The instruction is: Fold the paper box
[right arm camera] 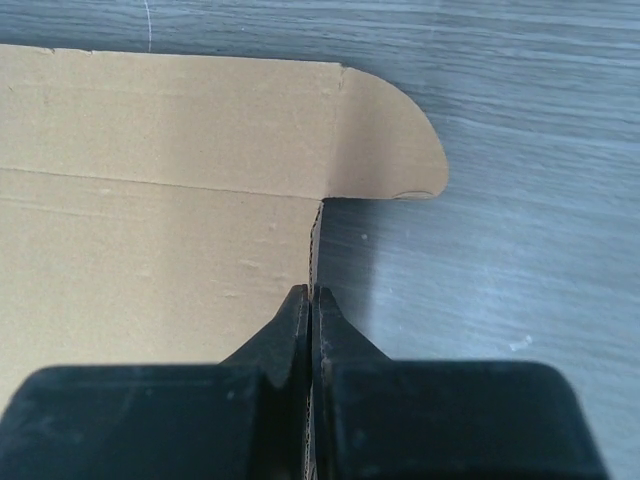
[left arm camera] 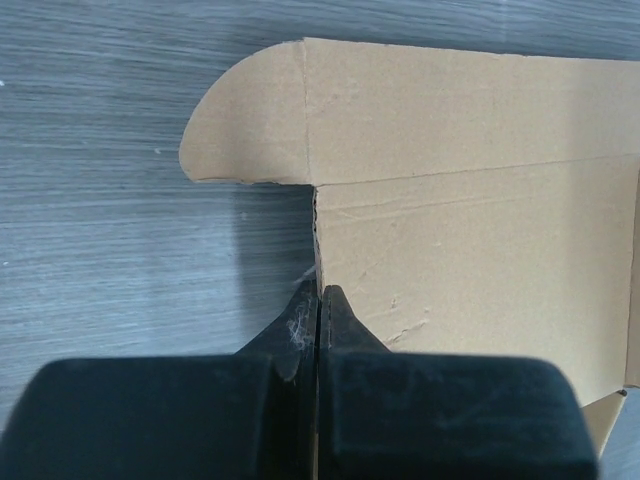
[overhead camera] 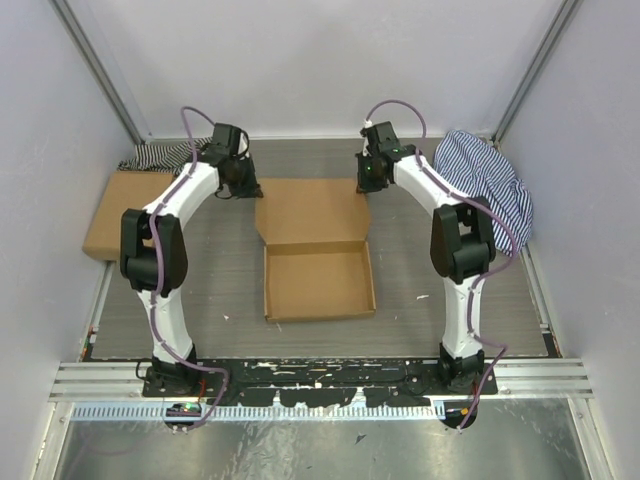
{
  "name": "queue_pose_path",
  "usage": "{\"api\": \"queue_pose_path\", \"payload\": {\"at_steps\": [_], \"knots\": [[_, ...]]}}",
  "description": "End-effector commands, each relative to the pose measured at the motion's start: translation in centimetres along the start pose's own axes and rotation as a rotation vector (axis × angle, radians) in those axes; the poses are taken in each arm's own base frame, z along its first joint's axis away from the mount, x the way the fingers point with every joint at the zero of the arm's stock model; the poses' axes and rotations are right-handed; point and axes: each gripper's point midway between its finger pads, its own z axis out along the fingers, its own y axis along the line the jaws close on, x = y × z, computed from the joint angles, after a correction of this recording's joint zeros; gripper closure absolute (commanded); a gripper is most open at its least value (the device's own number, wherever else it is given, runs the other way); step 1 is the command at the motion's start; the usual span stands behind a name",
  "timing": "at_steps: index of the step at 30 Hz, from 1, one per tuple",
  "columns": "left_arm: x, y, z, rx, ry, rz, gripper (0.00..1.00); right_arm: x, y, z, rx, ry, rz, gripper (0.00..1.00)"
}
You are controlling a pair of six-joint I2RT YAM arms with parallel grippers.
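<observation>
On woodgrain table (overhead camera: 420,290): brown cardboard paper box (overhead camera: 318,285), round-eared lid (overhead camera: 310,210); left jaws, right jaws closed at edges.

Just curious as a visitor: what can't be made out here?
- Wrist views: whether the shut left gripper and right gripper pinch the paper box edge; their fingers cover it.
- Top view: fingertips, hidden under the grippers' bodies.
- Top view: striped cloth, partly behind the left arm.
</observation>
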Motion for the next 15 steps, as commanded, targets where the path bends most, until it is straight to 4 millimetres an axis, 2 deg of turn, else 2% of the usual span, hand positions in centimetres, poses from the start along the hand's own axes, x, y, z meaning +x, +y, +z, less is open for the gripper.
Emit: {"api": "queue_pose_path", "payload": {"at_steps": [1,2,7,9,15], "knots": [[-2.3,-3.5,-4.5,0.051,-0.123,0.072,1.00,-5.0,1.1,-6.6,0.073,-0.248,-0.026,0.99],[-2.3,-3.7,-4.8,0.056,-0.137,0.077,1.00,-5.6,1.2,-7.7,0.079,-0.292,-0.024,0.99],[-2.9,-4.7,-7.7,0.089,-0.251,0.097,1.00,-5.9,0.7,-10.6,0.130,-0.426,0.017,0.99],[-3.1,-5.1,-9.0,0.109,-0.302,0.101,1.00,-5.1,0.2,-11.5,0.173,-0.487,0.026,0.99],[-2.1,-5.5,-11.9,0.136,-0.422,0.121,0.98,-4.2,1.6,-15.6,0.171,-0.673,0.043,0.99]]}}
